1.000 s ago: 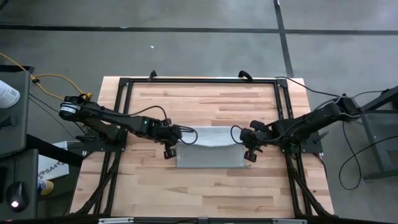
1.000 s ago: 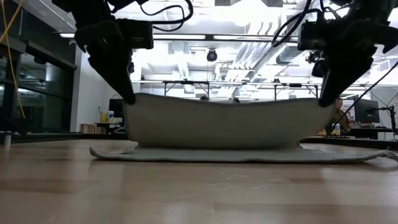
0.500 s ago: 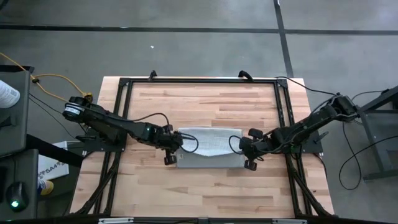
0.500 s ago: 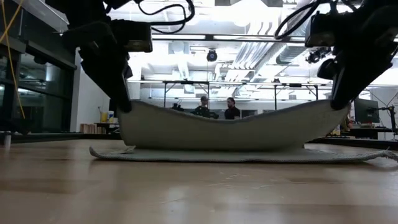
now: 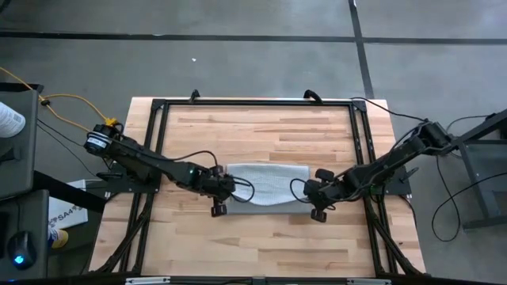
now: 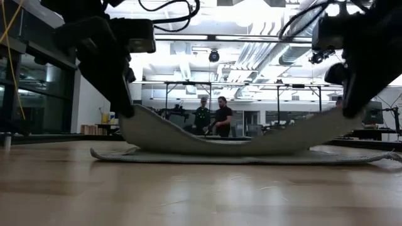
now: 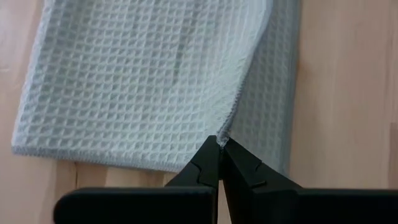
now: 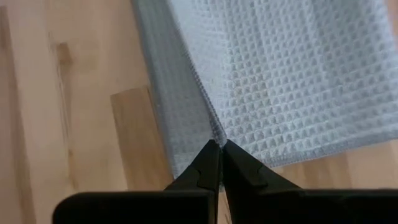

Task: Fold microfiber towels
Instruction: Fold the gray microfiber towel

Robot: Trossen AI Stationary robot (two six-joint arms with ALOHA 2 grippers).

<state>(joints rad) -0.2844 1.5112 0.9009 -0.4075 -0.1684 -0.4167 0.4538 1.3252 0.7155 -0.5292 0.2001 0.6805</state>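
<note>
Light grey waffle-textured microfiber towel (image 5: 265, 184) on wooden desk (image 5: 261, 237), half-folded: left hand (image 5: 223, 188) and right hand (image 5: 311, 192) each pinching a lifted corner, fold unfinished

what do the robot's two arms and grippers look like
Both arms are dark, nearly black, built of slim jointed links with thin black cables looping loosely beside them. The left arm has a pale round cap with a small yellow part at its base. The left gripper and right gripper each end in two black fingers tapering to a narrow point, mounted on a wide black bar.
</note>
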